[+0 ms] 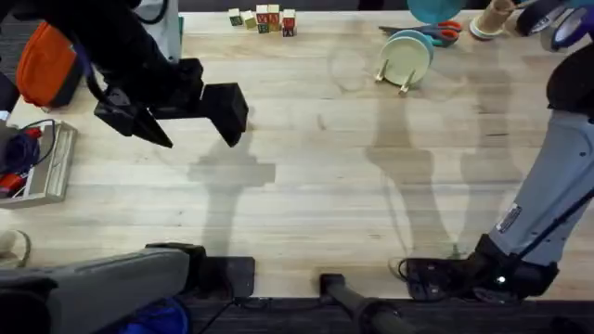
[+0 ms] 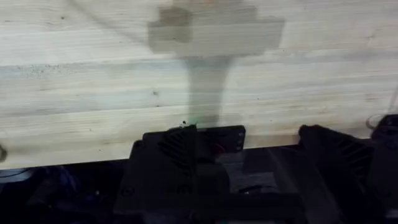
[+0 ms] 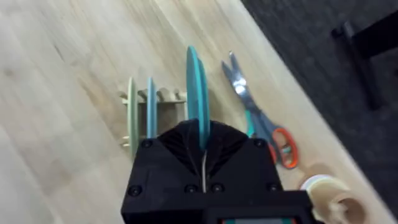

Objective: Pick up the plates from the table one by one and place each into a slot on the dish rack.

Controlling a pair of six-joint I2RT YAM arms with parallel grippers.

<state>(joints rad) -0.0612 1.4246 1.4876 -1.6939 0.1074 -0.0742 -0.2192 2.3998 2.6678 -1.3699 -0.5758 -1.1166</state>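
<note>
A bright turquoise plate (image 3: 198, 87) stands on edge between the fingers of my right gripper (image 3: 203, 140), which is shut on its rim. It hangs just above the small wooden dish rack (image 3: 163, 98), at the side of the plates standing there. Two plates are upright in the rack's slots: a cream-green plate (image 3: 131, 115) and a pale blue plate (image 3: 151, 106). From overhead, the rack (image 1: 405, 63) sits at the table's far right, with the turquoise plate (image 1: 432, 9) at the top edge. My left gripper (image 1: 190, 128) hovers open and empty high over the table's left half.
Orange-handled scissors (image 1: 436, 32) lie just behind the rack. Rolls of tape (image 1: 487, 23) are at the far right corner, coloured blocks (image 1: 264, 19) along the far edge. A box of cables (image 1: 37, 167) sits at the left edge. Bare wooden table (image 1: 325, 186) spans the middle.
</note>
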